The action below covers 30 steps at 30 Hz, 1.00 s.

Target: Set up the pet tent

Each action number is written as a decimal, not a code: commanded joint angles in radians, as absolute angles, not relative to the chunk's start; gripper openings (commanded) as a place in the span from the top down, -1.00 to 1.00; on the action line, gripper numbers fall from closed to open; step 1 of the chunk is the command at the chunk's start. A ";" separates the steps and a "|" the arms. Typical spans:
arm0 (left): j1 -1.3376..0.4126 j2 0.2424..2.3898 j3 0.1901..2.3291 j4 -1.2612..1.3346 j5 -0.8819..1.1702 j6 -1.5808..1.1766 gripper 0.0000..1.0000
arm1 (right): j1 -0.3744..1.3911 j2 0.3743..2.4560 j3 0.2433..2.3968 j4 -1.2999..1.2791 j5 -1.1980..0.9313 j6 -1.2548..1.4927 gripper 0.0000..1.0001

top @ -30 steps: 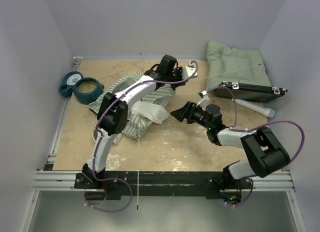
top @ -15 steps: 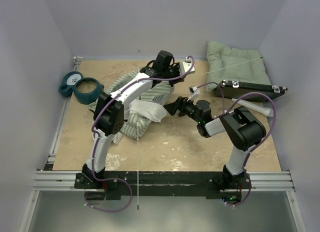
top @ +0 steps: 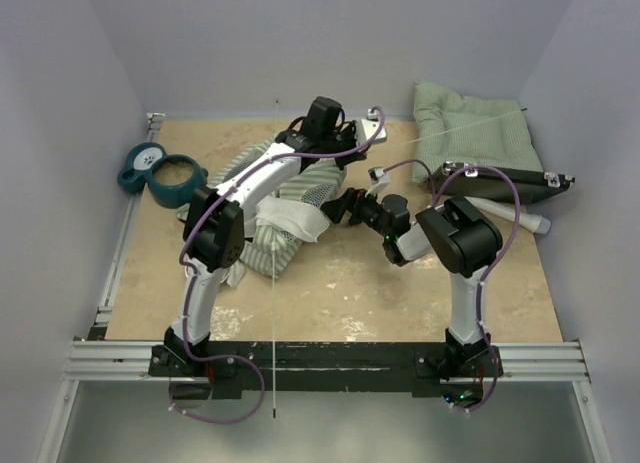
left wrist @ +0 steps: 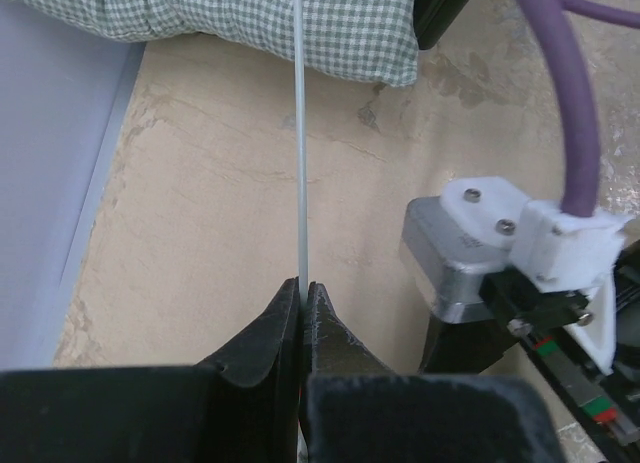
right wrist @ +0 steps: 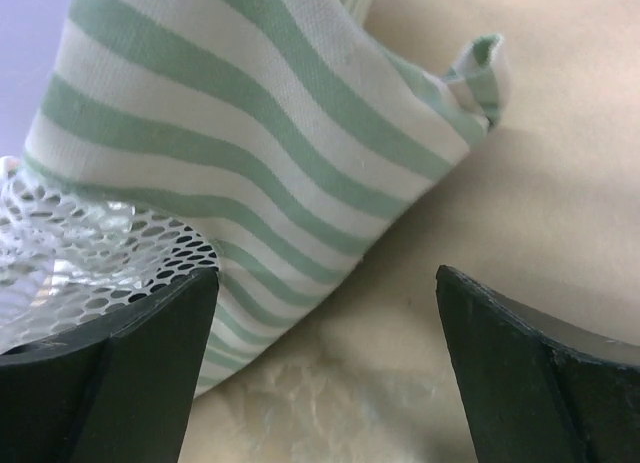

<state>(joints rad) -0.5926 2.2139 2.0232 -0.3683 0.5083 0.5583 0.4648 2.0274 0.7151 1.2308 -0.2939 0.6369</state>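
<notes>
Green-striped cloth of the pet tent (right wrist: 250,153) is lying before my right gripper (right wrist: 325,293), which is gaping wide, empty. I am pinching a thin white pole (left wrist: 301,133) tight in my left gripper (left wrist: 303,298).

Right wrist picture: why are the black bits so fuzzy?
Right wrist view: the right pincer sits too close to the lens, so its edges go soft, while the striped pet tent looks sharp. Left wrist view: same with the left pincer; the thin pole and checked cushion are crisp.
</notes>
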 commanded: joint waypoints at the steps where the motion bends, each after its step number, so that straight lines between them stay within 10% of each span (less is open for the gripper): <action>1: -0.581 2.140 2.045 -0.360 0.548 0.537 1.00 | 0.469 2.097 0.802 1.439 -0.368 0.598 -0.85; 5: -0.572 2.135 2.043 -0.374 0.560 0.525 1.00 | 0.471 2.154 0.841 1.548 -0.440 0.621 -0.68; 13: -0.548 2.080 2.005 -0.385 0.571 0.517 1.00 | 0.469 2.085 0.854 1.620 -0.572 0.698 1.00; 30: -0.508 1.815 2.056 -0.419 0.542 0.493 1.00 | 0.445 1.591 1.043 1.273 -0.594 0.755 1.00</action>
<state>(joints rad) -0.5171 1.8973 2.0029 -0.4133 0.5461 0.5240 0.4541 1.6737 0.9546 1.2705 -0.5953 0.7372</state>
